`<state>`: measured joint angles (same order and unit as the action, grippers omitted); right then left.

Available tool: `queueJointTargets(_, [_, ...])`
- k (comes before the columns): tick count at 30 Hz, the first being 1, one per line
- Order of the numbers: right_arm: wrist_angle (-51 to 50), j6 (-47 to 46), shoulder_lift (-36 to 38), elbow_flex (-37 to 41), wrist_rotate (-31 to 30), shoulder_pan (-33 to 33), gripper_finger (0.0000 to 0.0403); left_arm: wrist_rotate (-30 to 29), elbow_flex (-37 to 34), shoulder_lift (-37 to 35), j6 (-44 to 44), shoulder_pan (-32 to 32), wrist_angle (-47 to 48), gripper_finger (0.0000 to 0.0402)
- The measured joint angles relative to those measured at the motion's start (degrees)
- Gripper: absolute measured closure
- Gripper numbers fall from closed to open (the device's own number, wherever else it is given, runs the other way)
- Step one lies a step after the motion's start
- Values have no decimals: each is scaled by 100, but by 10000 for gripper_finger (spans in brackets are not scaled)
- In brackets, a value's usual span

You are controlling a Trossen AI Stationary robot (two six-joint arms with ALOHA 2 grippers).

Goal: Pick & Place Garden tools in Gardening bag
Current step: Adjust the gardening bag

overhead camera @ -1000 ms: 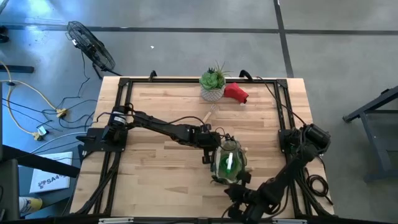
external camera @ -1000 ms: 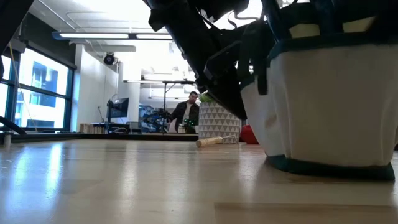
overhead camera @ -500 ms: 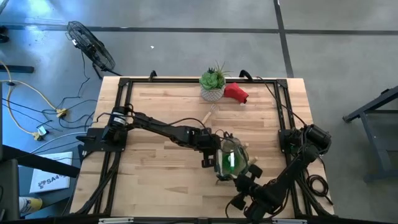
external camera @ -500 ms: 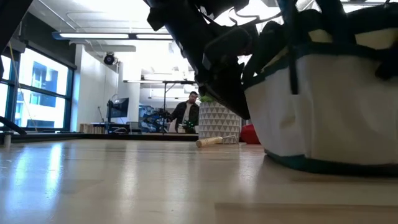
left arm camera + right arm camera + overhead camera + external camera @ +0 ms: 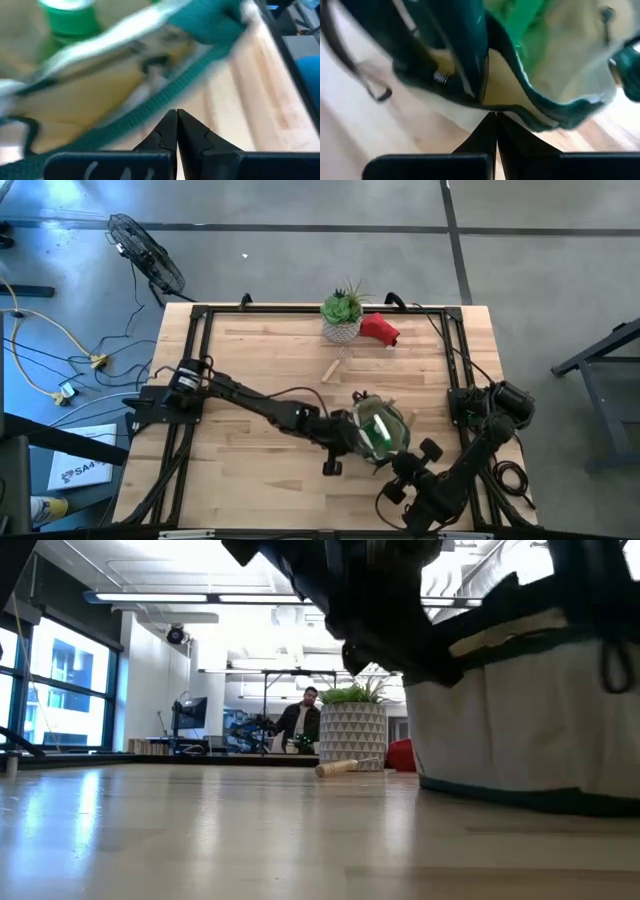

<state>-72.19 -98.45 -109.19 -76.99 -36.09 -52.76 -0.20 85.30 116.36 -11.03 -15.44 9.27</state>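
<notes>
The tan gardening bag (image 5: 381,430) with its dark green rim stands right of the table's middle; it fills the right of the low view (image 5: 530,710). A green spray bottle (image 5: 378,436) shows inside it, and a pruner with a spring (image 5: 437,76) sits at its side. My left gripper (image 5: 347,436) is shut at the bag's left side. My right gripper (image 5: 403,464) is shut at the bag's near right side. A wooden-handled tool (image 5: 337,365) and a red soft item (image 5: 380,328) lie on the far part of the table. My left gripper's shut fingertips (image 5: 176,114) meet a dark green strap (image 5: 165,102) on the bag's left outer side, coming slanting down from the table's left. The picture is blurred, so the exact spot is unclear. The bag's base stays on the table. My right gripper's shut fingertips (image 5: 495,116) are against the bag's pale outer wall just under the green rim (image 5: 520,107), slanting down from the near right side.
A green spiky plant in a white pot (image 5: 342,312) stands at the far edge, next to the red item. A black frame (image 5: 200,360) runs round the tabletop. Bare wood lies left of and in front of the bag. A person (image 5: 303,720) sits far off in the room.
My left gripper has swung toward the table's right and near edge, along the bag's left side. The bag has slid a little to the right and its rim has tipped. My right gripper has moved toward the right and far side, turning at the wrist.
</notes>
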Motion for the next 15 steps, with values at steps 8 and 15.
queueJointTargets(8, [-997,-1032,0,0,361,-122,400,-63,0,0,3,-237,67,401])
queueJointTargets(15, [-1327,-1616,0,0,522,-341,400,-504,0,0,-84,-223,968,402])
